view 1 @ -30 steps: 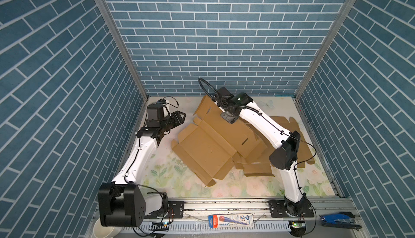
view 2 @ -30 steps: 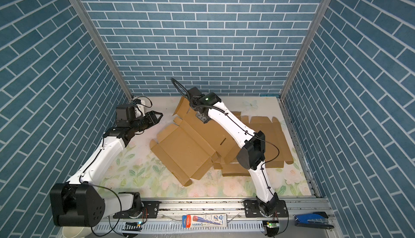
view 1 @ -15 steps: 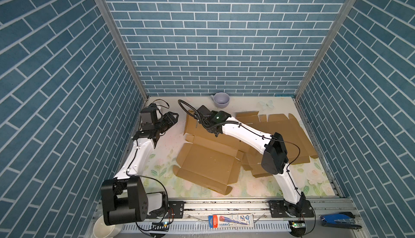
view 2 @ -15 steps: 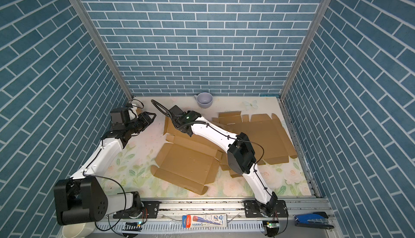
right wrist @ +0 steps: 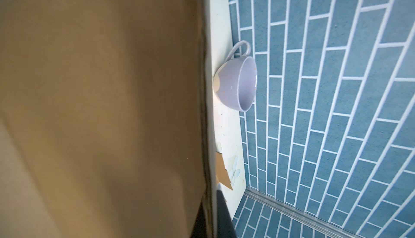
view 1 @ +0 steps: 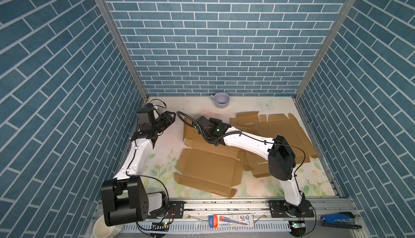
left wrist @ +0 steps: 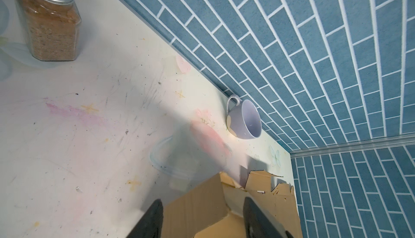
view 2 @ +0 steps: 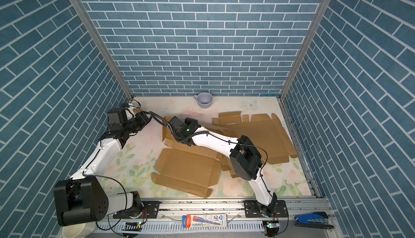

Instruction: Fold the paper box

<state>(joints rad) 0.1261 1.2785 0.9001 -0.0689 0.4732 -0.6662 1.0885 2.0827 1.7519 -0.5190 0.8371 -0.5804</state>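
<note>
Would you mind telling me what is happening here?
The robot is folding a cardboard box. Its right gripper is shut on a raised flap at the far edge, while the left gripper hovers open and empty nearby. Most of the box lies flat.

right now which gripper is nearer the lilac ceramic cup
Right. The right gripper, shut on the brown cardboard box, is in front of the lilac ceramic cup; the open left gripper is farther, near the side wall.
</note>
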